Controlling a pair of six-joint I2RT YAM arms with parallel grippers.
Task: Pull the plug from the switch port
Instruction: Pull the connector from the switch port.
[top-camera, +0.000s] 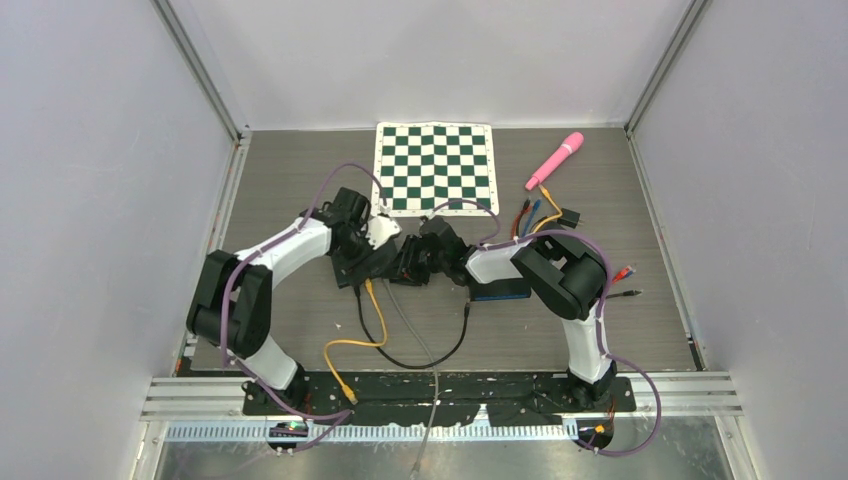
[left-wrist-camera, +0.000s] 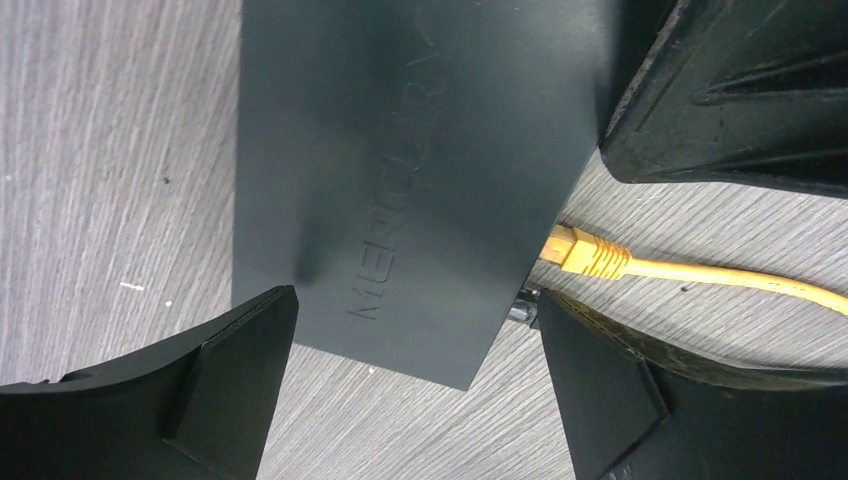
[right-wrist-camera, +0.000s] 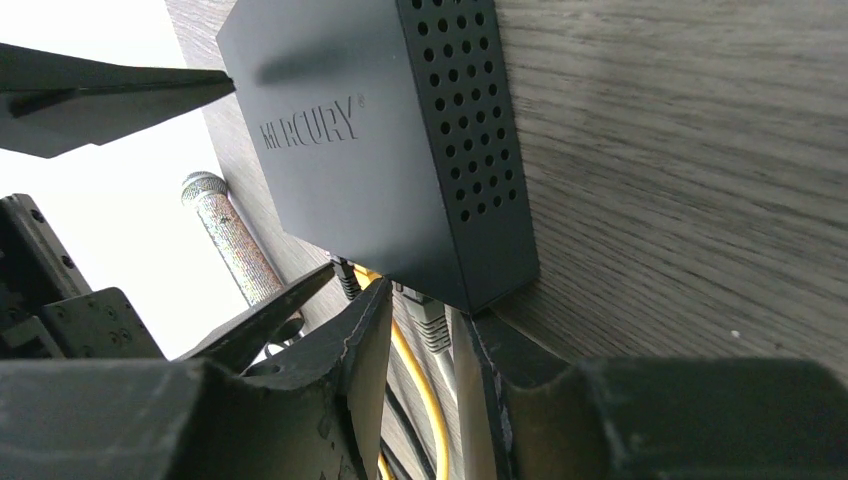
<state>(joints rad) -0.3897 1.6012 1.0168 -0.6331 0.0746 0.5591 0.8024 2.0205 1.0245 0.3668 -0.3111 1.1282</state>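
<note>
The black switch (left-wrist-camera: 400, 150), marked MERCURY, lies flat on the wooden table; it also shows in the right wrist view (right-wrist-camera: 380, 140). A yellow plug (left-wrist-camera: 580, 252) and a grey plug (right-wrist-camera: 428, 322) sit in its ports. My right gripper (right-wrist-camera: 425, 300) is part open around the grey plug, right at the switch's port face. My left gripper (left-wrist-camera: 417, 300) is open, with one finger on each side of the switch's corner and not touching it. In the top view both grippers (top-camera: 400, 258) meet over the switch and hide it.
Yellow (top-camera: 375, 320), grey (top-camera: 410, 325) and black (top-camera: 440, 350) cables run from the switch toward the near edge. A checkerboard mat (top-camera: 435, 165), a pink wand (top-camera: 555, 160) and loose coloured cables (top-camera: 535, 215) lie behind. A dark blue box (top-camera: 500, 292) sits under the right arm.
</note>
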